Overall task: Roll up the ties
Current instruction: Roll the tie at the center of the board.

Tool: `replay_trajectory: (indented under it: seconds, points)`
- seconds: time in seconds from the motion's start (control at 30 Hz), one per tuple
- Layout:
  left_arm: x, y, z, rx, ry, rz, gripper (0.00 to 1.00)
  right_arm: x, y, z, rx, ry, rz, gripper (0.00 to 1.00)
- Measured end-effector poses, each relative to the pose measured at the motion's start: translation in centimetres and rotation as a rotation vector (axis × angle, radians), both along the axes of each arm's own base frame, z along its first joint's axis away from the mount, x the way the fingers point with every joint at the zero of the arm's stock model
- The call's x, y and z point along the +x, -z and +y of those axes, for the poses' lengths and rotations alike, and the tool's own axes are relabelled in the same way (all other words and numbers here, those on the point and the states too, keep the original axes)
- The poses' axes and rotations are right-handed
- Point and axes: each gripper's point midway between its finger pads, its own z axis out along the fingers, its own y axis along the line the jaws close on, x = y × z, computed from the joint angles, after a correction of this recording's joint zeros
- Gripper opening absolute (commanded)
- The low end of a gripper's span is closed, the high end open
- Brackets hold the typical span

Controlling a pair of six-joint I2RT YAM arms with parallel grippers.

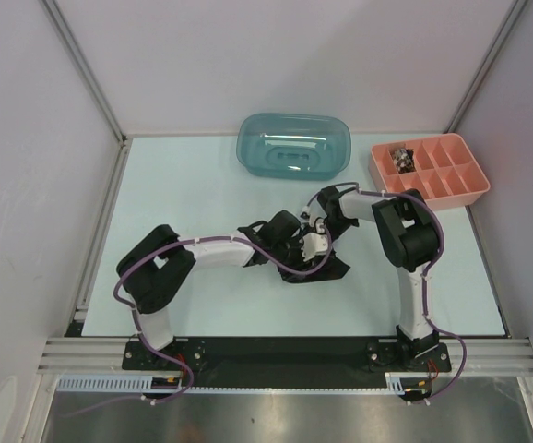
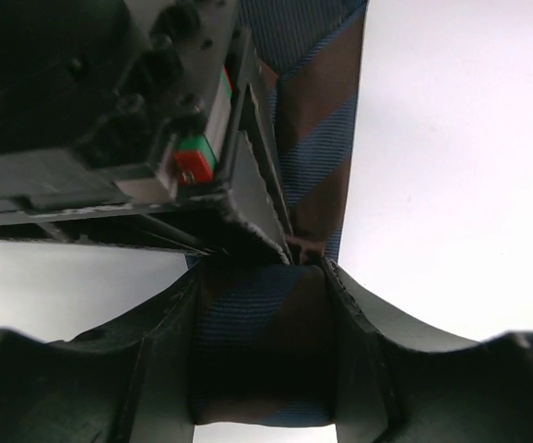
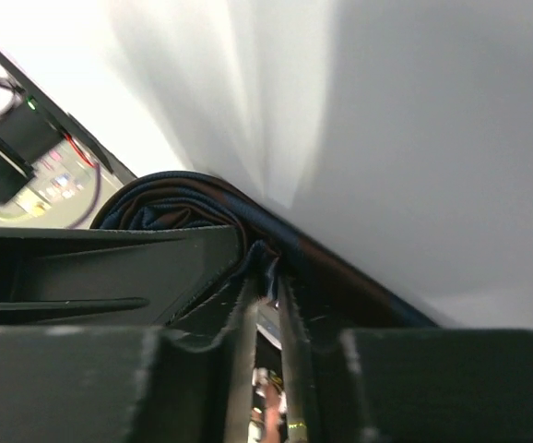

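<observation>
The tie (image 1: 320, 268) lies in the middle of the surface (image 1: 202, 175), between my two arms, partly wound into a loose coil. It is light, soft, floppy fabric and probably slick, so I judge the coil will spring apart unless pinned. It is best held across its flat width, close to the coil. My left end effector (image 2: 265, 277) is about half closed, the striped band filling the gap and touching both pads: grasping it. My right end effector (image 3: 268, 281) shows a thin slit, tips at a fold beside the coil. Whether it pinches fabric I cannot tell.
</observation>
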Motion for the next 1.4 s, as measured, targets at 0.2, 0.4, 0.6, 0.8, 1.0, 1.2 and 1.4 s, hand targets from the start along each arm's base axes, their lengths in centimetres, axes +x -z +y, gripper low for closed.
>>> replay_trajectory:
  seconds: [0.2, 0.4, 0.6, 0.8, 1.0, 1.2, 1.4]
  points:
    - [1.2, 0.4, -1.0, 0.073, -0.001, 0.006, 0.23, 1.4, -0.4, -1.5, -0.009, 0.074, 0.014, 0.26]
    - [1.4, 0.8, -1.4, 0.128, 0.016, 0.024, 0.23, 2.9, -0.9, -3.2, 0.006, 0.122, -0.009, 0.33]
    - [1.3, 0.7, -1.4, 0.154, 0.043, 0.027, 0.25, 5.3, -2.5, -4.7, 0.078, 0.197, -0.081, 0.38]
    - [1.1, 0.8, -1.2, 0.164, 0.056, 0.029, 0.25, 3.9, -3.3, -3.0, 0.175, 0.189, -0.087, 0.41]
    - [1.0, 0.8, -1.2, 0.160, 0.062, 0.038, 0.25, 1.8, -2.3, -2.5, 0.240, 0.214, -0.038, 0.43]
    - [1.0, 0.8, -1.2, 0.147, 0.063, 0.048, 0.25, 2.0, -2.4, -2.2, 0.293, 0.237, -0.101, 0.49]
    - [1.0, 0.8, -1.0, 0.137, 0.064, 0.056, 0.25, 2.1, -2.5, -1.9, 0.321, 0.248, -0.149, 0.50]
